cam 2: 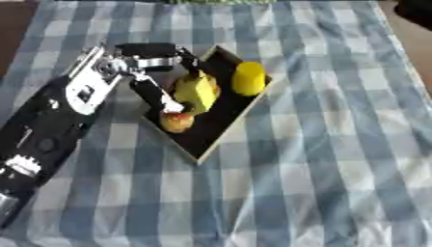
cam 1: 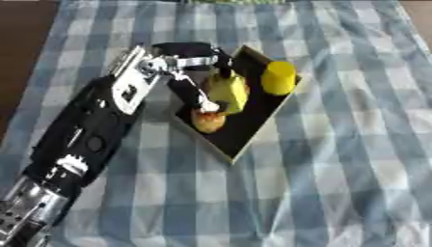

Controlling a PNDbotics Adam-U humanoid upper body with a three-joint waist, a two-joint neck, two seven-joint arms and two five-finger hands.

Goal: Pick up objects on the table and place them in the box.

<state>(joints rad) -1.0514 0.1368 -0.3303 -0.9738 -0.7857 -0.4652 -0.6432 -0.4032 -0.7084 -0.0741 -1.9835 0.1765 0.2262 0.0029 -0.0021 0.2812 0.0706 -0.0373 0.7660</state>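
Box (cam 1: 249, 140) with yellow block (cam 1: 229, 90), yellow cylinder (cam 1: 277, 77), round pastry (cam 1: 208, 121), left hand (cam 1: 187, 65) inside.

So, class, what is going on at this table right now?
The robot's left hand reaches over a black box on the checked cloth. Its fingers are around a yellow block inside the box. A yellow cylinder and a round red-topped pastry already lie in the box. The right hand is out of sight.

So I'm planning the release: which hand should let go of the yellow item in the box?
Left. The left hand is over the box with fingers around the yellow item; no right hand shows.
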